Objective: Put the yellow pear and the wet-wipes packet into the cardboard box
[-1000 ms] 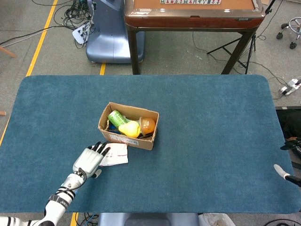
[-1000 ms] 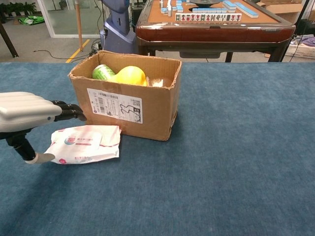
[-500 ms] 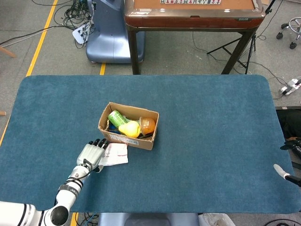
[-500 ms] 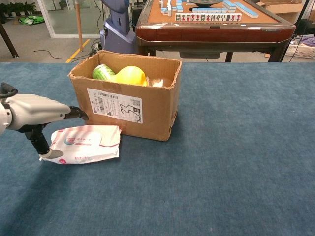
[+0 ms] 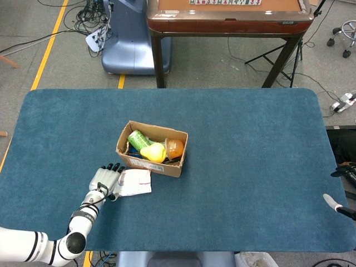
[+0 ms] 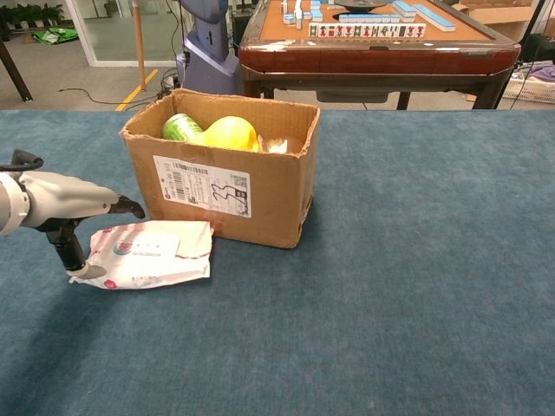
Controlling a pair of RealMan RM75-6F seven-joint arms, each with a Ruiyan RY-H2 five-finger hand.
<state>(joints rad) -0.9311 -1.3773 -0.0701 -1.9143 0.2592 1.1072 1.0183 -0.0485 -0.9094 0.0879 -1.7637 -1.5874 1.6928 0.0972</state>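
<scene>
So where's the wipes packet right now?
The wet-wipes packet lies flat on the blue table, just in front of the cardboard box, with the left hand at its left end.

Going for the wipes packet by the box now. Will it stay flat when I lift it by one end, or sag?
The wipes packet looks soft and wrinkled, so it will probably sag from an end grip. Its film looks glossy, likely slippery. It lies flat, so the left hand may struggle to get under it.
</scene>
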